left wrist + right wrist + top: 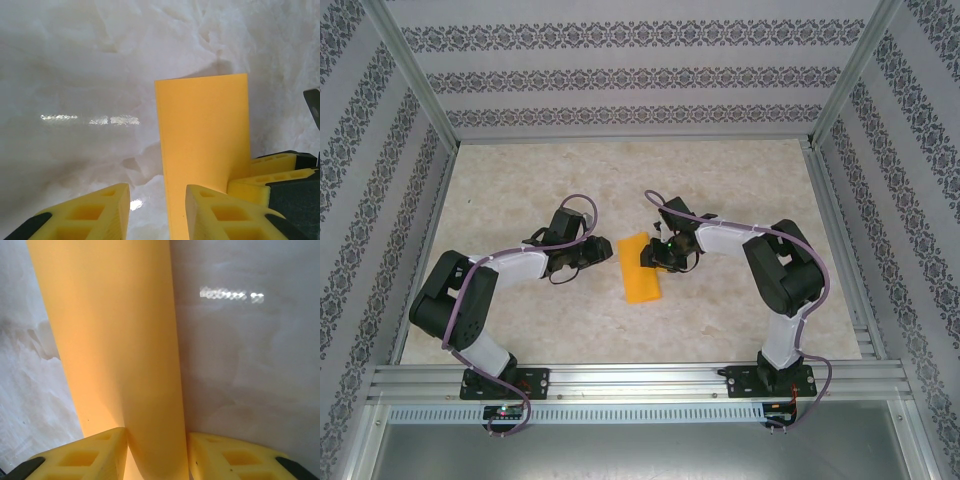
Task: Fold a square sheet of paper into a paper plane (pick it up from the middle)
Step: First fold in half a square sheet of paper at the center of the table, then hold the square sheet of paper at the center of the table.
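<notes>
tabletop (520, 190) of pale marbled stone carries everything, boxed in by patterned walls (620, 70) and an aluminium rail (640, 380) along the near edge.

on the left, the left tool (592, 256) sits low, just beside the left edge of the narrow rectangle of paper (640, 270). its wrist view shows the yellow fingers (227, 215) parted to a middling gap. the paper's left edge runs up through that gap and the right-hand finger overlaps the paper. nothing looks clamped.

in the middle, the orange paper lies as a narrow rectangle, long side running near to far and tilted slightly. it is plainly slimmer than a square.

on the right, the right tool (658, 256) is over the far right part of the paper. in its wrist view the orange paper fills the gap between the two fingers (235, 457) and appears bowed. whether this is a firm pinch or the paper simply lies under a half-open tool i cannot tell.

progress, as a judgement: the shape suggests the first lengthwise half-fold is in, or being pressed flat. no pointed nose, no angled corner folds and no wing creases show, so most of the plane is yet to be made.

no brand, label or readable writing appears on the paper, arms or walls.
</notes>
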### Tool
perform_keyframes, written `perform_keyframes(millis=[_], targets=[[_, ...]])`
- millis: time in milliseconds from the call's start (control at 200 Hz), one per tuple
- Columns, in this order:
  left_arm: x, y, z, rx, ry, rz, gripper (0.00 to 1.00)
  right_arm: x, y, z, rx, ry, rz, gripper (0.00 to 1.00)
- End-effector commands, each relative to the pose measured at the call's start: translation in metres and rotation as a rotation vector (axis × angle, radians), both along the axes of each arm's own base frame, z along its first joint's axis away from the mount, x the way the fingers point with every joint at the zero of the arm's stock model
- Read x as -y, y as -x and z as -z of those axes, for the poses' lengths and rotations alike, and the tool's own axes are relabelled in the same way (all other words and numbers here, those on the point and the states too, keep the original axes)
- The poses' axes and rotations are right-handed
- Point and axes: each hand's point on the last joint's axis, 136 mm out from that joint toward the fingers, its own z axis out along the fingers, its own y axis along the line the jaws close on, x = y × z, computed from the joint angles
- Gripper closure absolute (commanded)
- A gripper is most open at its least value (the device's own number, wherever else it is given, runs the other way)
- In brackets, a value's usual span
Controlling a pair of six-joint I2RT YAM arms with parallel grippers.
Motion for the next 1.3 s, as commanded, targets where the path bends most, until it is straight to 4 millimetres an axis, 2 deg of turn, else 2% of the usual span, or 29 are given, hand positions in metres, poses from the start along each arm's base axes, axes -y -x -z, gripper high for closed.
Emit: perform_keyframes(millis=[0, 295, 610, 979, 1294], targets=[[0.008, -0.003, -0.005, 0.050, 0.001, 0.023, 0.65, 0.043, 0.023, 0.073, -0.058, 0.275, -0.008, 0.60], [0.028, 0.002, -0.004, 0.028, 0.069, 0.081, 0.72, 0.049, 0.026, 0.081, -0.069, 0.310, -0.007, 0.60], [0.053, 0.008, 0.001, -0.015, 0.101, 0.167, 0.75, 0.050, 0.028, 0.090, -0.083, 0.336, -0.011, 0.57], [0.065, 0.011, 0.008, -0.039, 0.117, 0.200, 0.79, 0.054, 0.032, 0.097, -0.098, 0.361, -0.003, 0.56], [0.068, 0.013, 0.014, -0.056, 0.104, 0.214, 0.82, 0.055, 0.033, 0.099, -0.097, 0.369, -0.009, 0.57]])
